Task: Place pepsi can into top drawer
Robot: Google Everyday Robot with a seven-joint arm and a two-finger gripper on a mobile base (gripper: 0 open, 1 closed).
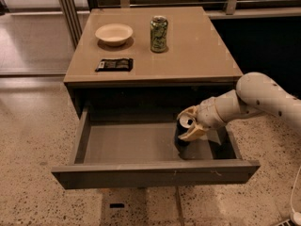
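The top drawer (127, 147) stands pulled out at lower centre, its floor bare left of the pepsi can (186, 122). The can stands upright near the right wall, dark blue with a silver top. The gripper (185, 126) reaches in from the right, jaws clasping it. The desk (197, 51) above holds one bowl (114, 33), one green can (159, 33) and one dark packet (114, 64).

One white arm (263, 95), entering from right, elbow bent, forearm angled down-left; end effector (189, 124) low inside top drawer (155, 173), right side.
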